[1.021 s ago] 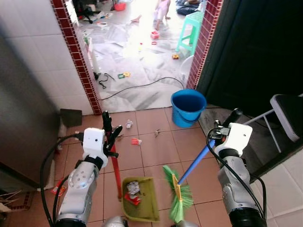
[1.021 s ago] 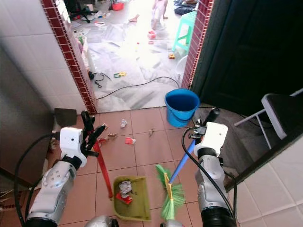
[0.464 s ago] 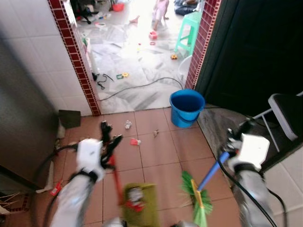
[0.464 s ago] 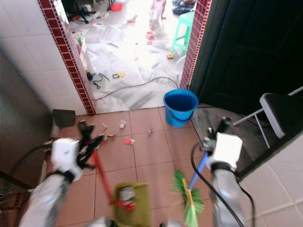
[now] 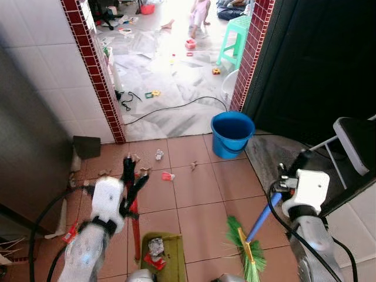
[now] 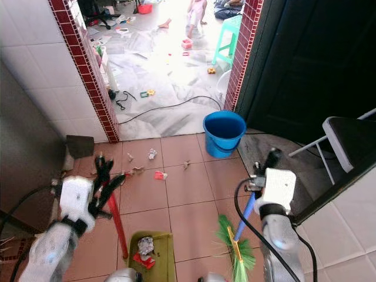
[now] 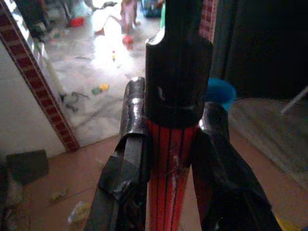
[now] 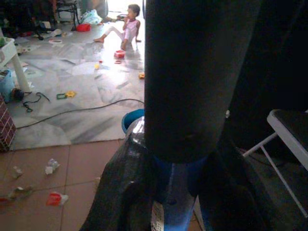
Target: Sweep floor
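My left gripper (image 5: 134, 171) is shut on the red handle (image 5: 136, 226) of a green dustpan (image 5: 171, 262), which sits low on the tiles holding white and red scraps. In the left wrist view both black fingers (image 7: 131, 144) press the red handle (image 7: 169, 163) below its black cap. My right gripper (image 5: 292, 165) is shut on the blue handle (image 5: 262, 219) of a broom whose green bristles (image 5: 247, 257) rest on the tiles right of the dustpan. Loose litter lies ahead: a white scrap (image 5: 159, 154), a red scrap (image 5: 168, 175) and a small bit (image 5: 193, 165).
A blue bucket (image 5: 232, 130) stands by the red brick doorway. A folding chair (image 5: 356, 141) is on my right, against a dark door. A grey pan (image 5: 87, 146) leans near the left wall. Beyond the doorway: a cable (image 5: 176, 107), toys, a green stool (image 5: 237, 33), a seated person (image 8: 126, 26).
My left gripper pulled back toward me, drawing the dustpan left and closer. My right gripper shifted right and the broom head swung right, away from the dustpan.
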### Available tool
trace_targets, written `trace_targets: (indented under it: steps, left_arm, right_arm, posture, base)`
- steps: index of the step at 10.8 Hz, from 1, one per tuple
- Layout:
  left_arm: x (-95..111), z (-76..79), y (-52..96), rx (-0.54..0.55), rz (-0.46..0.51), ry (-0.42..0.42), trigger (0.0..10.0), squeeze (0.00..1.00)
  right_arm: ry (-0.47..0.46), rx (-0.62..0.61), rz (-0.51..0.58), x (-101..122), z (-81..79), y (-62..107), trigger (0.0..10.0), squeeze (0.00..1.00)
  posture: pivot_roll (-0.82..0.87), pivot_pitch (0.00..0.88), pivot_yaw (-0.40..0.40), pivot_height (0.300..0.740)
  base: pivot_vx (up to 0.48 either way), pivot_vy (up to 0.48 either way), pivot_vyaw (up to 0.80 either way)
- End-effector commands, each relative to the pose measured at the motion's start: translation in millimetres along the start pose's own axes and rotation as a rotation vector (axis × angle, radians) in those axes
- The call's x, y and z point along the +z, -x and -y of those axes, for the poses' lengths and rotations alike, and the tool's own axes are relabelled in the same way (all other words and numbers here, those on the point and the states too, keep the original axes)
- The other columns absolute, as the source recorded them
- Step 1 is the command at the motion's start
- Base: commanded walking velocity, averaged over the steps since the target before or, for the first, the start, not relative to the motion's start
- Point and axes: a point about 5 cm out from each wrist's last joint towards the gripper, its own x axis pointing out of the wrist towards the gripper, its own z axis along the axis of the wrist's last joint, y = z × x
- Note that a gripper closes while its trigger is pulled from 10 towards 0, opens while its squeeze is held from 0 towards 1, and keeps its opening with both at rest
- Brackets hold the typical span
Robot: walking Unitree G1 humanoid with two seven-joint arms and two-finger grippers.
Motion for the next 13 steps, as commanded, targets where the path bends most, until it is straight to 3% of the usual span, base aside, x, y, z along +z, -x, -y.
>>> trace_targets:
  steps: [1,5,9,13]
  left_arm:
    - [23.3,-7.0,-9.9,0.028,0.103,0.006,10.0,0.0]
    - [50.5,-10.4,-21.2,0.061,0.211,0.104,10.0,0.0]
    - [67.2,-6.0,-26.4,0.045,0.263,0.147,10.0,0.0]
    - [87.6,-16.3,-35.1,0.083,0.329,0.16,10.0,0.0]
  right_arm:
    - [0.021,0.018,-0.001,-0.5,-2.8,-3.3,10.0,0.0]
    - [0.057,0.01,-0.04,-11.5,4.7,-4.7,10.0,0.0]
    - [0.058,0.018,-0.025,-10.6,2.3,-7.7,10.0,0.0]
    - [0.057,0.03,-0.024,-11.6,0.0,-10.5,10.0,0.0]
  posture:
    - [-0.03,0.0,-0.002,0.74]
    - [-0.03,0.0,-0.017,0.74]
    - [-0.03,0.0,-0.013,0.74]
    - [-0.02,0.0,-0.016,0.74]
  base:
    - [0.0,0.0,0.0]
    - [0.0,0.0,0.0]
    - [0.345,0.0,0.0]
    - [0.461,0.0,0.0]
